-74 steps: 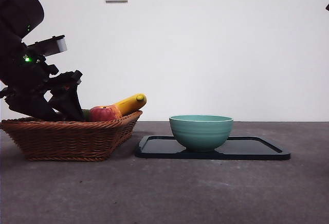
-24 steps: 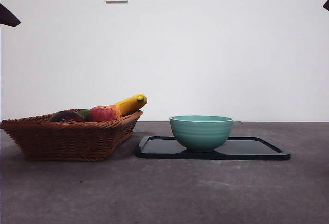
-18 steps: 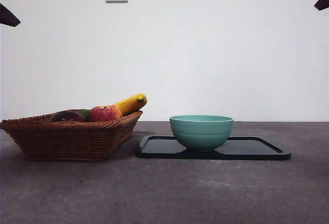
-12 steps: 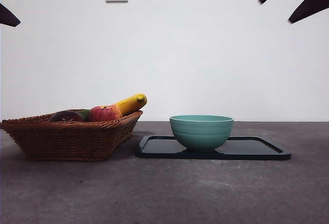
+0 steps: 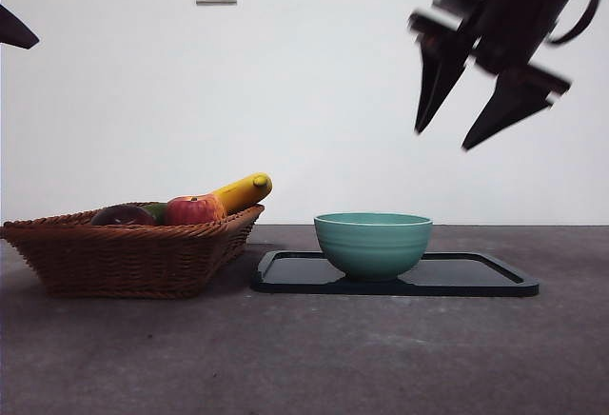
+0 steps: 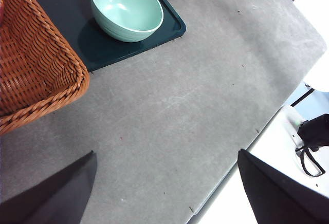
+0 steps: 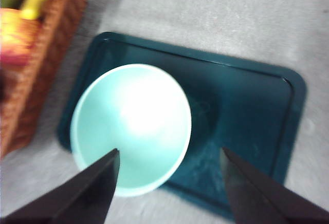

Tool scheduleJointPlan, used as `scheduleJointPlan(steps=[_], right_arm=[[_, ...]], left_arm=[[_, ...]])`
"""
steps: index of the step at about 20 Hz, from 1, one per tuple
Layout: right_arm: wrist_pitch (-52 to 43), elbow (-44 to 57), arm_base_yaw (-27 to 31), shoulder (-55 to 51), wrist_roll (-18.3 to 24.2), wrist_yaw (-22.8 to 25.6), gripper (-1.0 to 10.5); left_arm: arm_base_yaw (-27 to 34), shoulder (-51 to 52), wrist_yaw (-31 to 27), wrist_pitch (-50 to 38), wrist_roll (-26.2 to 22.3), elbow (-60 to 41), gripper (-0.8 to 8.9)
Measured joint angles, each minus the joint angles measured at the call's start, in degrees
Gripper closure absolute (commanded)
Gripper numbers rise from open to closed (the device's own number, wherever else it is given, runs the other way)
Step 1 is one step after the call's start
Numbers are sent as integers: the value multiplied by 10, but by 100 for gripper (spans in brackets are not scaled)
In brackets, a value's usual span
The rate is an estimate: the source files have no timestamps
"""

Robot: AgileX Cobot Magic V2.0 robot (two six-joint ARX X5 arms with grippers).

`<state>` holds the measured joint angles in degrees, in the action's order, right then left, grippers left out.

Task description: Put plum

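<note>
So, using the wicker basket (image 5: 128, 253) as the anchor: the plum (image 5: 122, 215) is sitting inside it near the middle of its length, just a dark maroon dome poking over the rim. Right next to it there's a sliver of green fruit (image 5: 157, 210), then the red apple (image 5: 193, 210), then a banana (image 5: 243, 189) sticking up over the basket's right edge. If the job was to get the plum into the basket, I'd say that part looks done; it's resting in there with nothing holding it.

Just right of the basket there's a dark tray (image 5: 476, 277) with an empty teal bowl (image 5: 372, 242) standing on it.

The left gripper (image 6: 164, 183) is parked way up and off to the side, looking down at the basket corner and bare table, jaws spread wide, holding nothing. In the front view it's only a black tip at the top left.

Further right of the basket, high over the bowl, is the right gripper (image 5: 466, 110), jaws apart and empty, with the bowl straight below it in its wrist view. My guess is whatever's left involves that bowl or tray, not the plum.
</note>
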<state>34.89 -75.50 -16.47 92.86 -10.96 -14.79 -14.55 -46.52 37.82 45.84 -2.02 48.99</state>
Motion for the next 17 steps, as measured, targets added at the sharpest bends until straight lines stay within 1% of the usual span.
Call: scheduleJointPlan(steps=[5,9,14,17], right_arm=[[-39,-2,0,80,5,0,638],[-59,-2,0,119,7,0,652],[-69,-2,0,138,7,0,786],[-74,-3,0,138,7,0,816]], left_arm=[[0,0,0,-1,0,0,377],[0,0,0,-2,0,0,377],[0,0,0,-2,0,0,377],[0,0,0,-2,0,0,377]])
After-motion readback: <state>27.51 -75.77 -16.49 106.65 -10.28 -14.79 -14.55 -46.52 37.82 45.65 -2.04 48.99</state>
